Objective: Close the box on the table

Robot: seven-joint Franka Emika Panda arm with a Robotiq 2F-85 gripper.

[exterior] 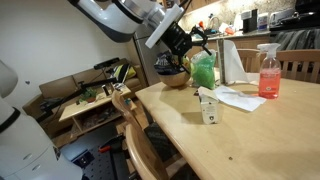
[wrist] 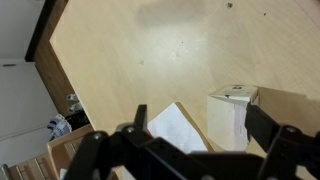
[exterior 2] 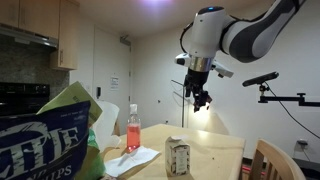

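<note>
The gripper (exterior 2: 202, 100) is hanging high above the table (exterior: 262, 132), its jaws spread wide and gripping nothing. Below it, one box (exterior: 209, 106) is standing upright on the tabletop. It is cream-white with a dark front mark and a top flap raised. White paper sheets (exterior: 238, 98) are lying just beside it. One pink spray bottle (exterior: 268, 70) is standing farther off.

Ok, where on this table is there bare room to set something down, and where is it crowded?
Free: the wide bare stretch of table between the box and the near rounded edge in an exterior view. Crowded: behind the box, where the paper sheets, pink spray bottle and green bag cluster.
</note>
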